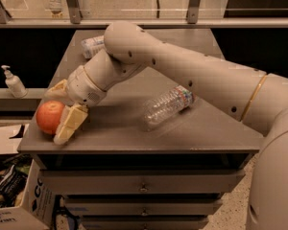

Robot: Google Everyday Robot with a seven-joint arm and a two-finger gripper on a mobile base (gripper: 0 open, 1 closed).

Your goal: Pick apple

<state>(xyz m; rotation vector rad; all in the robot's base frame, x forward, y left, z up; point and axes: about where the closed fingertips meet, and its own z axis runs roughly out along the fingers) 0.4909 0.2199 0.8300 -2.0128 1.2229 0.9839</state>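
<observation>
The apple is orange-red and round, and sits at the front left corner of the grey table top. My gripper is at the apple with its cream fingers spread open. One finger lies against the apple's right front side, the other is behind it. The apple rests on the table between them. My arm reaches in from the right and hides part of the table's middle.
A clear plastic bottle lies on its side right of centre. A second bottle lies at the back left, partly behind my arm. A soap dispenser stands on a ledge to the left. A cardboard box sits below the table's left edge.
</observation>
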